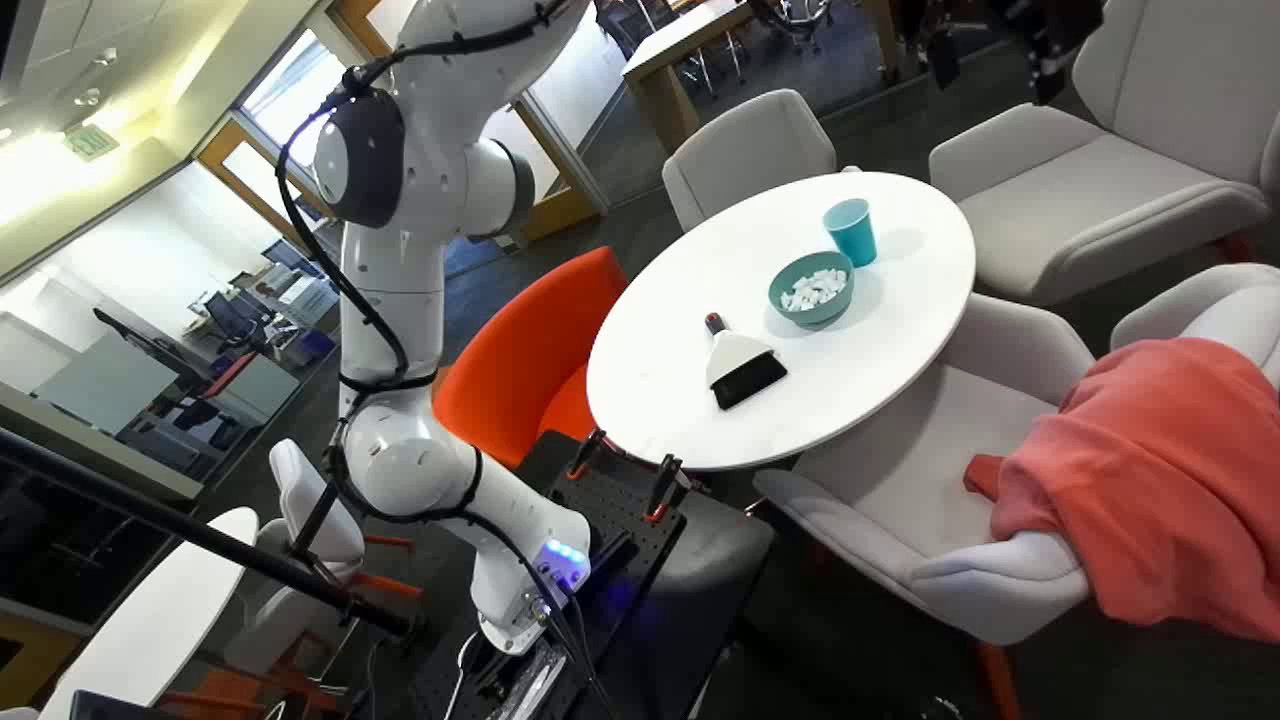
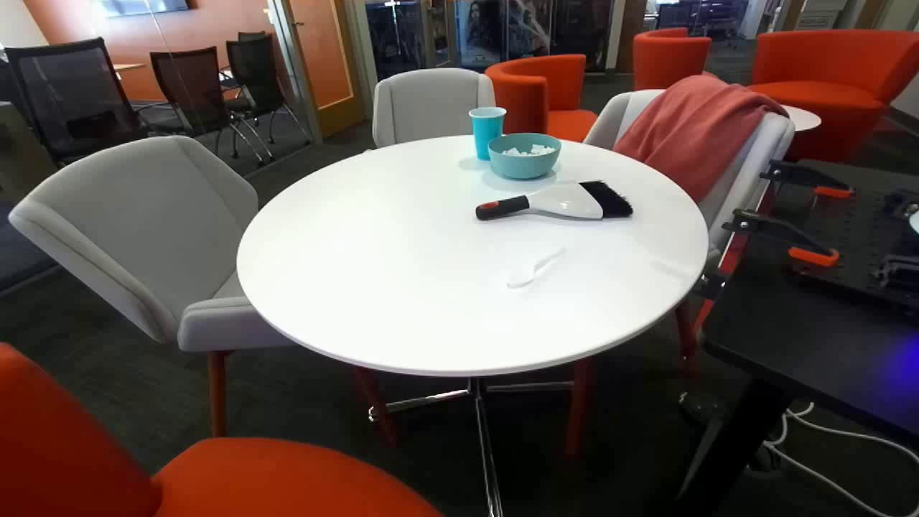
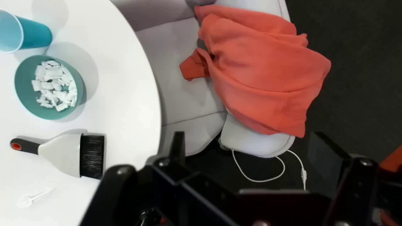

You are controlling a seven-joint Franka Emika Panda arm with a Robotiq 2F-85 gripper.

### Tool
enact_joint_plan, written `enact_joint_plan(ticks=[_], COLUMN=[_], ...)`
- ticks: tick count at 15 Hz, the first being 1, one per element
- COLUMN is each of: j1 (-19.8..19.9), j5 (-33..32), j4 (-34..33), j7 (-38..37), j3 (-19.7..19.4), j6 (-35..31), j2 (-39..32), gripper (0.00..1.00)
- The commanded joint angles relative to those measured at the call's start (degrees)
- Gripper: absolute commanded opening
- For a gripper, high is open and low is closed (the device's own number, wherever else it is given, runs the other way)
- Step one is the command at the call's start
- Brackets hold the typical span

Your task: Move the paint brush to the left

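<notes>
My end effector [image 3: 249,144] gapes wide, empty. Well apart from it, paint brush [image 3: 61,153] lies on desk [image 3: 125,103]; leftward move, I judge, not yet begun.

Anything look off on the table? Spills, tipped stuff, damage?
No spill or damage I can see: cup and bowl stand upright, white pieces inside the bowl, paint brush lying nearby. Only mild oddity: a loose white spoon on the white table, easy to miss against it.
</notes>
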State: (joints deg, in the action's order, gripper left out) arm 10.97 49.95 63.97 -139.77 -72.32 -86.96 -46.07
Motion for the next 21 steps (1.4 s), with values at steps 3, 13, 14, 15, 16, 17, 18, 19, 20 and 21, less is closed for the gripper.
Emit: enact_joint_plan(ticks=[3, 13, 14, 15, 16, 17, 18, 19, 20, 21], j1=[0.03, -5.17, -8.49, -11.28, -14.98, -17.82, -21.07, -24.45, -28.03, -31.29], j5=[0.0, -3.35, -4.83, -6.07, -7.44, -8.44, -9.43, -10.18, -10.68, -10.95], j4=[-0.01, 5.06, 8.89, 12.13, 16.08, 18.95, 22.11, 25.36, 28.69, 31.91], j7=[0.0, 7.29, 11.09, 14.21, 17.35, 20.28, 23.23, 26.06, 28.98, 32.01], j3=[-0.03, -1.19, -1.91, -2.36, -3.3, -3.93, -4.95, -5.94, -7.23, -8.51], j6=[0.0, -1.21, -2.69, -3.94, -5.35, -6.58, -8.28, -10.09, -12.09, -14.06], j2=[-0.06, 0.57, 1.22, 1.56, 2.15, 2.28, 2.52, 2.67, 3.0, 3.17], gripper=[1.0, 1.0, 1.0, 1.0, 1.0, 1.0, 1.0, 1.0, 1.0, 1.0])
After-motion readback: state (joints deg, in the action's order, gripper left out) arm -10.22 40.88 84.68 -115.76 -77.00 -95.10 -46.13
